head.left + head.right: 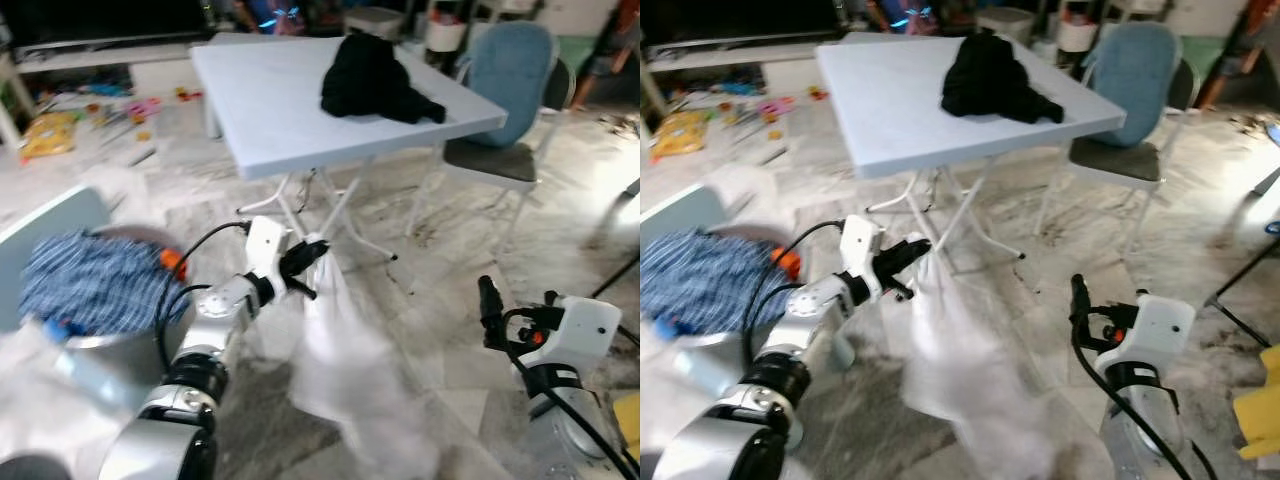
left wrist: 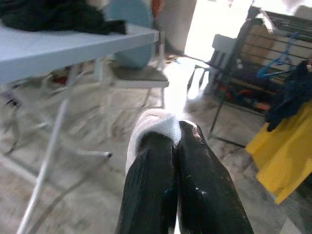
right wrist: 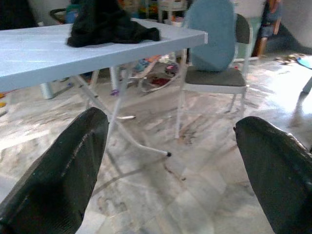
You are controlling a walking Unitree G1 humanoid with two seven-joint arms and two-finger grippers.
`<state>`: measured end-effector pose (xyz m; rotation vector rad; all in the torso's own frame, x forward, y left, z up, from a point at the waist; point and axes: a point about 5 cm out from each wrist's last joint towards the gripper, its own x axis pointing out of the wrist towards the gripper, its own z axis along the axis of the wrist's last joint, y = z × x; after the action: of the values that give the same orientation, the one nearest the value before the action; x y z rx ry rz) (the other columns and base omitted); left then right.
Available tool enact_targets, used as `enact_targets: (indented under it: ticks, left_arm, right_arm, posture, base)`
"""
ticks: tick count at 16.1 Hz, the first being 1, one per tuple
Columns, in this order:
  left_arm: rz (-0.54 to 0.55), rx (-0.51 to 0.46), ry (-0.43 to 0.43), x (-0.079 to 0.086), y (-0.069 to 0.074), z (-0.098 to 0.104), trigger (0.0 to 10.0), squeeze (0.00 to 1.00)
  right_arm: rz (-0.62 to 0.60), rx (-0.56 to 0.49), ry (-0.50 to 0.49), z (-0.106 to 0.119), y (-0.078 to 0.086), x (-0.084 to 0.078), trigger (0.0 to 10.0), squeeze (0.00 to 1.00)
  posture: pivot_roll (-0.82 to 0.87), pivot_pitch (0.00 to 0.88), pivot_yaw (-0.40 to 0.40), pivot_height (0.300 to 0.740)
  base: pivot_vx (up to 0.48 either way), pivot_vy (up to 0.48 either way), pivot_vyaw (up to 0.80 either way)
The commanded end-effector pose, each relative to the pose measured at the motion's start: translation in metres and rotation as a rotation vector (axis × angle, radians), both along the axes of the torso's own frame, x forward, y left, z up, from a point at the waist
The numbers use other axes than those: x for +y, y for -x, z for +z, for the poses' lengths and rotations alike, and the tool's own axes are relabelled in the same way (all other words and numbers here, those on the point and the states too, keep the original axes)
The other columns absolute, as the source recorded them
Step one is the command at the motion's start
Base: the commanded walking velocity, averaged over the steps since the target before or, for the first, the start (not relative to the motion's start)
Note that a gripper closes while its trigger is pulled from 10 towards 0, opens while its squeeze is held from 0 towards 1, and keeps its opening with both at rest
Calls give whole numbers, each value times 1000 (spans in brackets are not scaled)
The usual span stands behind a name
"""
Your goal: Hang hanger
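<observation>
Ahead, folding table (image 1: pixel 290 110) bearing black garment (image 1: pixel 372 80), chair (image 1: pixel 505 90) beside.

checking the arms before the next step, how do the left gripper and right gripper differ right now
The left gripper is shut on a white garment that hangs from it toward the floor; the right gripper is open and holds nothing. The left gripper reaches forward toward the table; the right gripper sits lower and nearer the robot, fingers pointing forward. Both have two long black fingers.
</observation>
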<state>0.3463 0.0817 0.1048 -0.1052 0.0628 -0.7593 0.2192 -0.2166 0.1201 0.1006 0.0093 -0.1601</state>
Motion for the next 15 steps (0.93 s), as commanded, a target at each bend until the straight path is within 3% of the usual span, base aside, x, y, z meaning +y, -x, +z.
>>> enact_targets:
  ticks: [1, 3, 11, 15]
  left_arm:
    - [-25, -49, -3, -7, -2, 10, 10000, 0]
    - [-26, -44, -5, -7, -2, 8, 10000, 0]
    - [-56, -10, -28, -10, 2, -1, 10000, 0]
    - [-11, 46, -67, -1, 10, -21, 10000, 0]
  right_arm:
    - [-27, 4, 9, 0, 3, -7, 10000, 0]
    - [-35, 4, 7, 0, 2, -7, 10000, 0]
    - [-47, 5, 2, -2, 3, -6, 10000, 0]
    - [-81, 6, -12, -10, 1, -6, 10000, 0]
  posture:
    - [-46, 0, -62, 740]
    - [-47, 0, -59, 740]
    - [-48, 0, -46, 740]
    - [-8, 0, -41, 740]
  base:
    - [382, 289, 0]
    - [411, 129, 0]
    - [429, 0, -800]
    - [433, 0, -800]
